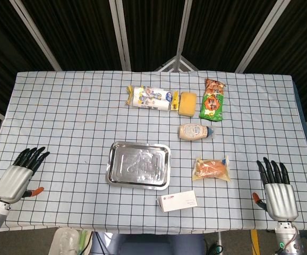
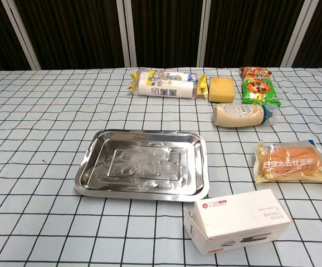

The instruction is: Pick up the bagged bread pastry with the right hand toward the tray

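Note:
The bagged bread pastry (image 1: 212, 168) (image 2: 292, 161), an orange bun in a clear bag, lies flat on the checked cloth, right of the steel tray (image 1: 139, 164) (image 2: 143, 164). My right hand (image 1: 277, 187) rests open at the table's near right edge, palm down, fingers spread, a short way right of the bag and not touching it. Open as well, my left hand (image 1: 19, 173) lies at the near left edge, far from the tray. The chest view shows neither hand.
At the back lie a white roll pack (image 1: 151, 98) (image 2: 165, 83), a yellow sponge block (image 1: 188, 103) (image 2: 221, 89) and a green snack bag (image 1: 213, 100) (image 2: 259, 88). A squeeze bottle (image 1: 195, 132) (image 2: 241, 115) lies behind the pastry. A white box (image 1: 178, 200) (image 2: 240, 220) sits near the front edge.

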